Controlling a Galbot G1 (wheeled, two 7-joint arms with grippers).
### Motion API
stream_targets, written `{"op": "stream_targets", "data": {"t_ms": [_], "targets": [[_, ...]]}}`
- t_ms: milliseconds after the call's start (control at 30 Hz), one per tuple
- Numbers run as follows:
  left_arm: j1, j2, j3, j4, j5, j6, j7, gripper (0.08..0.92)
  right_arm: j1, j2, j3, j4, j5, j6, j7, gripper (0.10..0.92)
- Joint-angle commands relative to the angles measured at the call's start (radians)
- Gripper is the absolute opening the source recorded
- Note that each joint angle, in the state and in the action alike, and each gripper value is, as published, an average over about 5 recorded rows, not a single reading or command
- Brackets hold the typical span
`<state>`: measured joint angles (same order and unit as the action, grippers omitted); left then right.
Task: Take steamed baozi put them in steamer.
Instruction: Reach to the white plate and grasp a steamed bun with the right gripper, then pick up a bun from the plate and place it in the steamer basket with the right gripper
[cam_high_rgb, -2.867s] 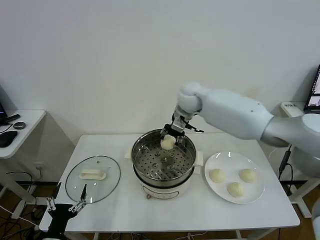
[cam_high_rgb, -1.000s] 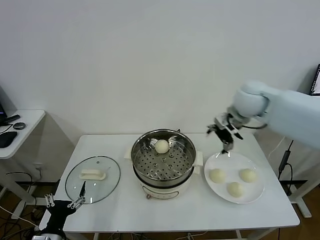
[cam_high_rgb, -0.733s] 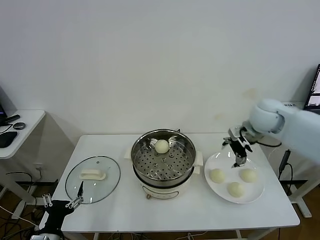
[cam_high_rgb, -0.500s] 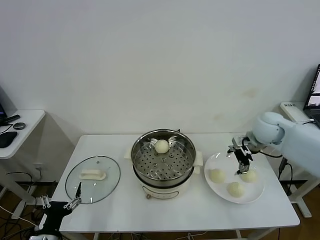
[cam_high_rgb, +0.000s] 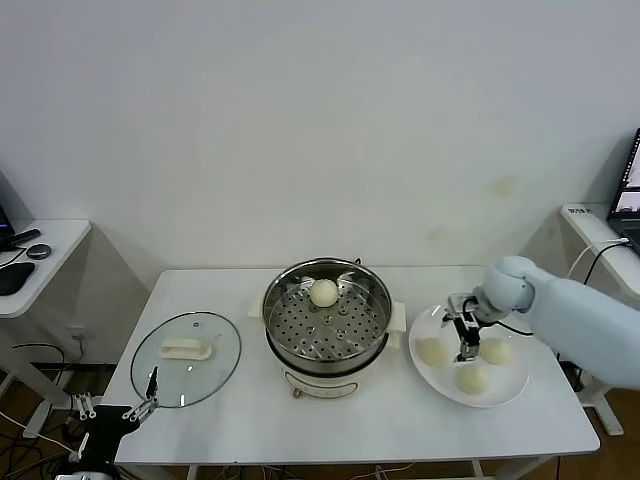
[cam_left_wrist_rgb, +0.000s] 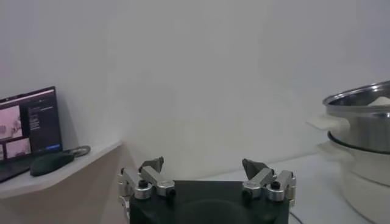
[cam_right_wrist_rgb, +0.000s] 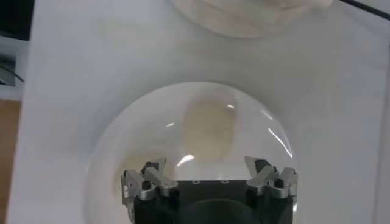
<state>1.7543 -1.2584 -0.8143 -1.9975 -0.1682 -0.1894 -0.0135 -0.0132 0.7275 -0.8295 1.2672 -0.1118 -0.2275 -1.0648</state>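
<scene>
**Three baozi on the plate, one in the steamer**

Three steamed baozi (cam_high_rgb: 470, 364) lie on the white plate (cam_high_rgb: 433, 322) at the tabletop's (cam_high_rgb: 300, 425) right end; a fourth sits inside the steamer (cam_high_rgb: 327, 322) at the centre. The right gripper (cam_high_rgb: 464, 328) hangs over the plate among the buns, fingers spread and holding nothing. The left gripper (cam_high_rgb: 112, 409) waits low off the tabletop's front left corner, near the glass lid (cam_high_rgb: 187, 357), fingers also spread.

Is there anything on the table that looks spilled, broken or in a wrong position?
Nothing stands out. One baozi sits on the tray of the steamer, three more lie on the white plate, and the glass lid lies flat beside the steamer. The right pincer is open over the plate; the left pincer waits low at the table's front corner.
</scene>
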Motion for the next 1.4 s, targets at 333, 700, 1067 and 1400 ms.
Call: {"op": "stream_targets", "data": {"t_ms": [333,700,1067,1400], "targets": [[-0.002,0.006,-0.012,0.007,-0.002,-0.001,0.000,0.823,-0.076,0.103,0.068,-0.094,-0.072,-0.001,0.017,0.788],[-0.008,0.004,-0.012,0.009,-0.002,-0.001,0.001,0.823,-0.073,0.088,0.074,-0.079,-0.086,-0.021,-0.008,0.609],[-0.005,0.008,-0.017,0.004,-0.005,-0.003,0.002,0.823,0.090,-0.049,-0.002,0.068,0.031,-0.038,-0.070,0.517],[-0.022,0.021,0.005,-0.001,-0.009,-0.001,0.004,0.823,0.540,-0.146,-0.271,0.243,0.312,-0.095,-0.087,0.485]]}}
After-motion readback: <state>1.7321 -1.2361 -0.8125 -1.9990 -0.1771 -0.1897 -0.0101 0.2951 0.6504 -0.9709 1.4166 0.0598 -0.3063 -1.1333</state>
